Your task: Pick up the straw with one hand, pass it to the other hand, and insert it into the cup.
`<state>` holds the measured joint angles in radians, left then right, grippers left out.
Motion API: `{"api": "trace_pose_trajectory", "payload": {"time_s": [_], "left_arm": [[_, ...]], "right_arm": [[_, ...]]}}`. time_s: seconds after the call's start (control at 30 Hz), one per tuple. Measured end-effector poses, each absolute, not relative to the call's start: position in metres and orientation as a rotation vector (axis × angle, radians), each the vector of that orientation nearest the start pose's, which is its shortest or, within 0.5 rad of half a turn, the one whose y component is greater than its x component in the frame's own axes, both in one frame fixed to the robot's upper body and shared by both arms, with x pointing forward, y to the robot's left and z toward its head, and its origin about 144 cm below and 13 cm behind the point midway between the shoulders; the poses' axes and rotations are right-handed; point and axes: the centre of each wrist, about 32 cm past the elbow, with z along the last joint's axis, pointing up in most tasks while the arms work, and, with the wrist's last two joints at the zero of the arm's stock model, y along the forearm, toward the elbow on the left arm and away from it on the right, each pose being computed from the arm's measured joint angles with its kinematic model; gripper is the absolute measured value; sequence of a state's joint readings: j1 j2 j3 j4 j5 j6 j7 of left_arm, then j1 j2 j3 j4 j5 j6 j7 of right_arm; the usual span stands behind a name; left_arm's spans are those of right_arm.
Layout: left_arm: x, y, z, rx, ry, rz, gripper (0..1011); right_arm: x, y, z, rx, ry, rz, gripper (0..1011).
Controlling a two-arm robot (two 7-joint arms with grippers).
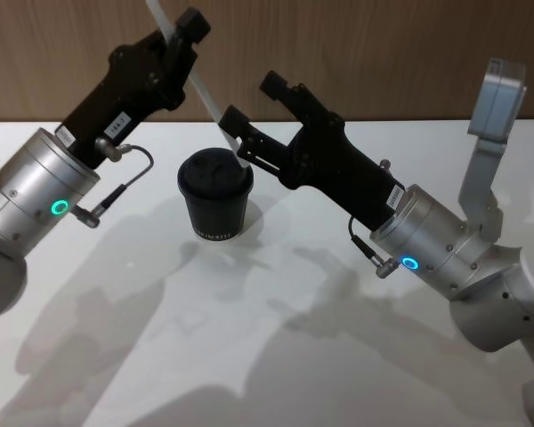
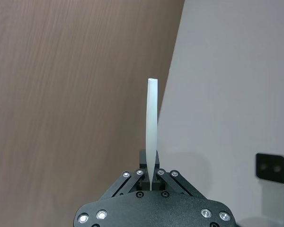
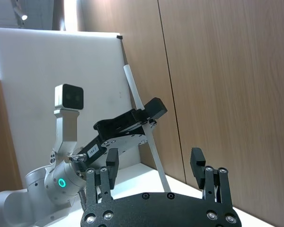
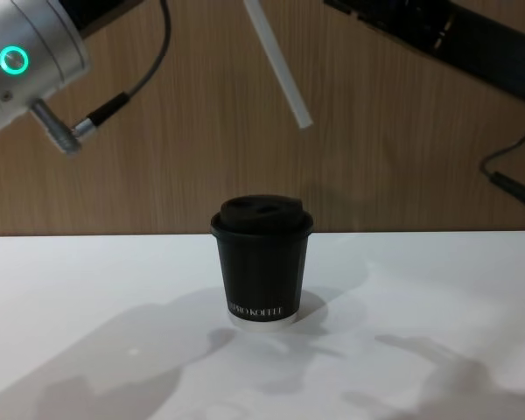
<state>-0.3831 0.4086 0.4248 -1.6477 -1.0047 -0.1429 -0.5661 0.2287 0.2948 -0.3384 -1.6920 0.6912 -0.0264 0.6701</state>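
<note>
Left gripper (image 1: 173,34) pinches the straw (image 1: 205,89) high up, slanting its lower tip just above the cup (image 1: 215,200). Right gripper (image 1: 254,102) stands wide beside that tip, just done with the handover.

Straw (image 1: 203,89) wht; cup (image 1: 215,209) blk, wht lettering (image 4: 255,311)

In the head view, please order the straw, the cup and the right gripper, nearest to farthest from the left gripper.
1. Nearest, the straw, clamped in the left gripper, upper left.
2. Next, the right gripper, open, beside the straw's lower part.
3. Farthest, the cup, standing below on the table.
</note>
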Motion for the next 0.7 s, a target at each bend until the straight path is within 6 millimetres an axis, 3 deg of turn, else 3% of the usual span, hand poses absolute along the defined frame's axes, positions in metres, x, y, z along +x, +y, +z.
{"api": "trace_pose_trajectory", "payload": {"time_s": [0.13, 0.7], "left_arm": [[0.523, 0.220, 1.275, -0.572, -0.035, 0.560, 0], [0.538, 0.229, 1.267, -0.454, -0.158, 0.654, 0]], "right_arm": [[0.495, -0.199, 1.238, 0.424, -0.012, -0.490, 1001], [0.495, -0.199, 1.238, 0.423, -0.012, -0.490, 1001]]}}
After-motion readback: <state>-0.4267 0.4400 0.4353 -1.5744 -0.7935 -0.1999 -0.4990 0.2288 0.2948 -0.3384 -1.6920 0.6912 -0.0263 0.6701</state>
